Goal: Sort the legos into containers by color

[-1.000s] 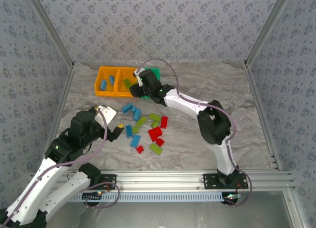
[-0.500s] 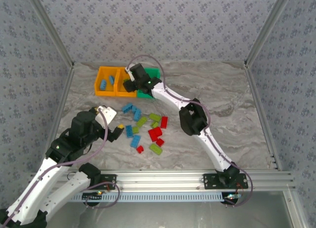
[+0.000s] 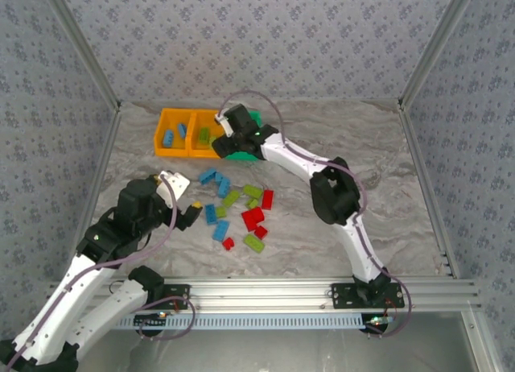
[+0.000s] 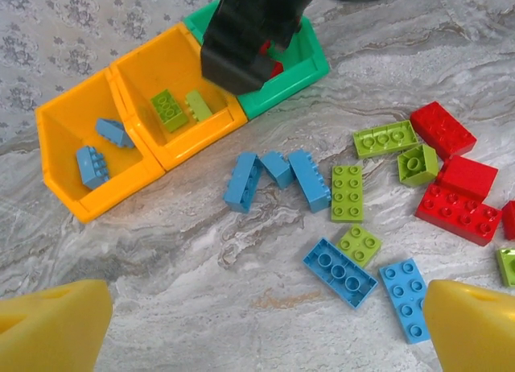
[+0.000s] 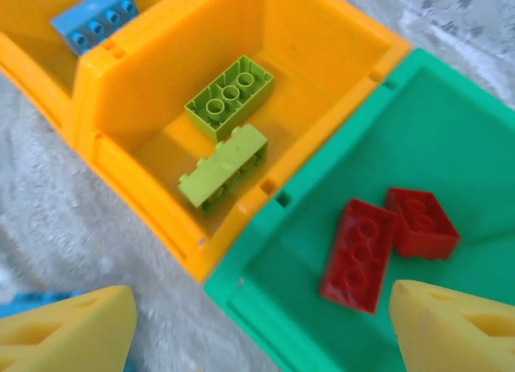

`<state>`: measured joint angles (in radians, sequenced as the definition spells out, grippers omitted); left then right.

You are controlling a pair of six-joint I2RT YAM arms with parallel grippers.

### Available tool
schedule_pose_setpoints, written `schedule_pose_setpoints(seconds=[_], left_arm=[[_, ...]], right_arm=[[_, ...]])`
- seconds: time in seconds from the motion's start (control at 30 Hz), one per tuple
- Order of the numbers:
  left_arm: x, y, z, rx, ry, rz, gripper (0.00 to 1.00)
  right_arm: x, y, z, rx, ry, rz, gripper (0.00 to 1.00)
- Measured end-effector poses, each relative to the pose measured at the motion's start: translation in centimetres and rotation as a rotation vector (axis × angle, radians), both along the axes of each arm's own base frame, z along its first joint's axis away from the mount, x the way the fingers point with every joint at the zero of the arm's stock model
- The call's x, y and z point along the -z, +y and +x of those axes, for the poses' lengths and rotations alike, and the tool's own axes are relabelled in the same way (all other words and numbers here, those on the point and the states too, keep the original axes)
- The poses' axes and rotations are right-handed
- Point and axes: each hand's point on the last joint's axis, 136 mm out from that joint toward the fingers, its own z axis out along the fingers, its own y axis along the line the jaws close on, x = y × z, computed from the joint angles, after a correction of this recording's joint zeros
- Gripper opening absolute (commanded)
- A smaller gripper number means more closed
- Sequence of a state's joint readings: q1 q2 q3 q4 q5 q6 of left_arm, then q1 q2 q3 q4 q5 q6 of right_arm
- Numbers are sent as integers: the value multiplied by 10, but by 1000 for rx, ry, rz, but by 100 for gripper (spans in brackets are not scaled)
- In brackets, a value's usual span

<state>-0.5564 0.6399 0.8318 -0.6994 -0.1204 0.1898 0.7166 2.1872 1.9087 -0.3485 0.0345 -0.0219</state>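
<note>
Three joined containers stand at the back left. The left orange bin (image 3: 161, 116) holds blue legos (image 5: 92, 18). Two lime bricks (image 5: 229, 94) lie in the middle orange bin (image 5: 306, 42). The green bin (image 5: 451, 146) holds two red bricks (image 5: 358, 254). My right gripper (image 5: 261, 324) hovers open over the seam between the middle and green bins, nothing between its fingers. Loose blue (image 4: 339, 271), lime (image 4: 347, 192) and red legos (image 4: 459, 213) lie on the table. My left gripper (image 4: 261, 332) hangs open above bare table, left of that pile (image 3: 241, 207).
The right arm's forearm (image 3: 294, 159) stretches over the table behind the loose bricks, from mid-right to the bins. Metal frame posts and patterned walls close in the marble table (image 3: 386, 171) on three sides. The rail (image 3: 322, 291) runs along the near edge.
The right gripper's jaws have spread wider above the bins, and its arm swung left, then back a little to the right. The left arm has stayed put.
</note>
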Motion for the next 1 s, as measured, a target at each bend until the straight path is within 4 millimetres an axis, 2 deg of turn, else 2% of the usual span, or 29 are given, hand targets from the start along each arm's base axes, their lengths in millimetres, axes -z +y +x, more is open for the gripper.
schedule_pose_setpoints(seconds=[0.13,0.2,0.3,0.4,0.5,0.6,0.73,0.8,1.0], left_arm=[[7,-6,9,-79,85,-79,99],[8,-11,18,-146,145,-139,98],[11,-21,40,-248,205,-218,93],[36,-24,62,-340,265,-215,88],[74,-20,90,-428,339,-174,83],[120,-4,114,-510,436,-106,80],[162,7,138,-538,524,-9,77],[175,3,148,-513,548,27,76],[192,-15,170,-411,591,62,66]], right_arm=[[-37,-28,-44,-29,8,44,87],[-57,-43,-76,-56,9,82,90],[-76,-70,-130,-94,29,142,95],[-79,-93,-176,-116,60,205,99],[-66,-114,-212,-111,125,247,100],[-52,-127,-231,-93,180,263,100],[-43,-141,-244,-66,212,253,100],[-45,-146,-244,-53,212,256,100],[-44,-150,-239,-23,213,261,100]])
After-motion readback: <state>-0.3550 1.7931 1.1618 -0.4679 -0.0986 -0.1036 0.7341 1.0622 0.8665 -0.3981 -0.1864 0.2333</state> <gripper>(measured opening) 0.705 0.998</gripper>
